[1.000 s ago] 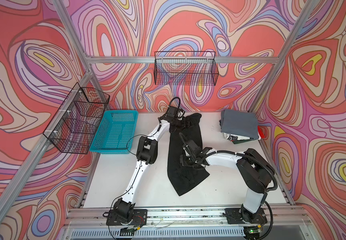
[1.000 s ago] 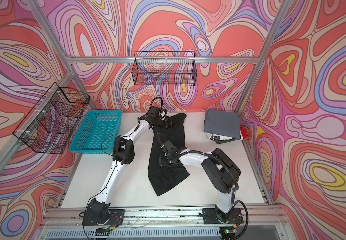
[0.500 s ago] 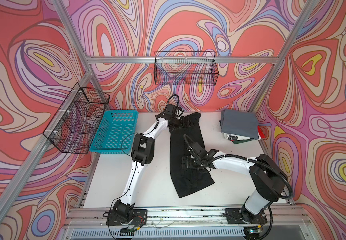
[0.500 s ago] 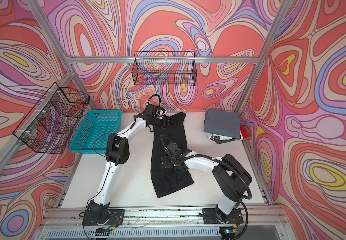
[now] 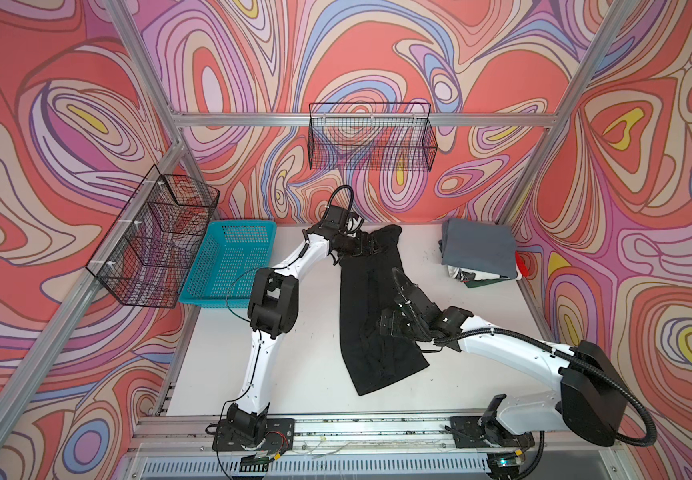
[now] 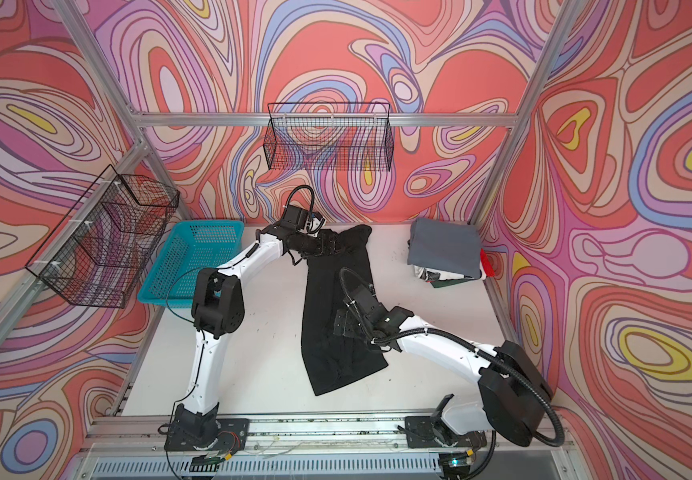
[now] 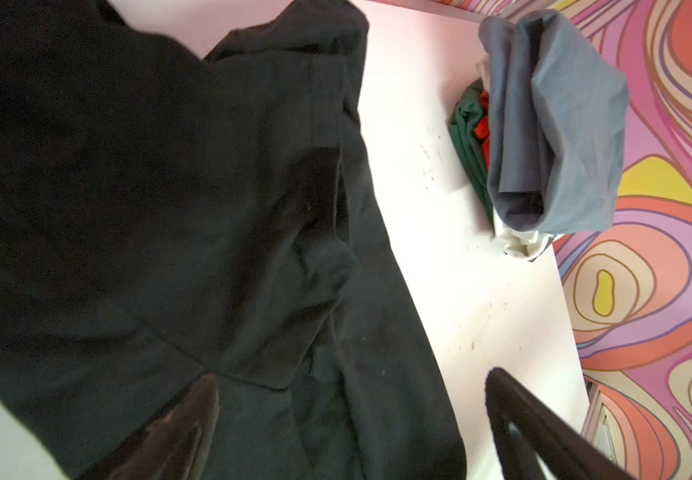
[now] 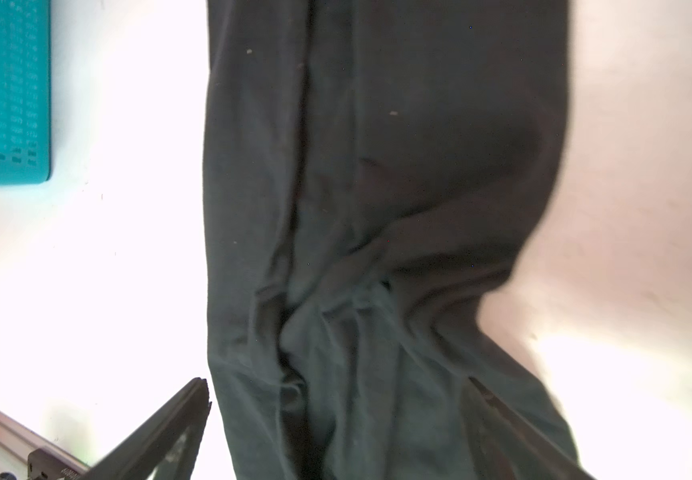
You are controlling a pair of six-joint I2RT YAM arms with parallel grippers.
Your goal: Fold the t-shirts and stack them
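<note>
1. Left wrist view: the left gripper (image 7: 350, 376) has just let go. Its fingers are spread above the far end of the black t-shirt (image 7: 170, 208) and grasp nothing.
2. The right gripper (image 8: 338, 382) has released too and is spread over the near half.
3. In both top views, the shirt lies as a long strip from 12 to 6 o'clock at the centre of the table (image 5: 307, 374). The folded stack, topped by the slate-grey t-shirt (image 5: 477, 247), sits at 2 o'clock.
4. The lengthwise fold looks finished. The crosswise folds and the stacking are likely still to do.

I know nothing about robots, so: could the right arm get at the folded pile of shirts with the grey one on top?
Probably yes. Between the right arm's open fingers, over the long black cloth shirt, and the grey-topped pile of folded shirts lies only bare white tabletop; nothing blocks it.
</note>
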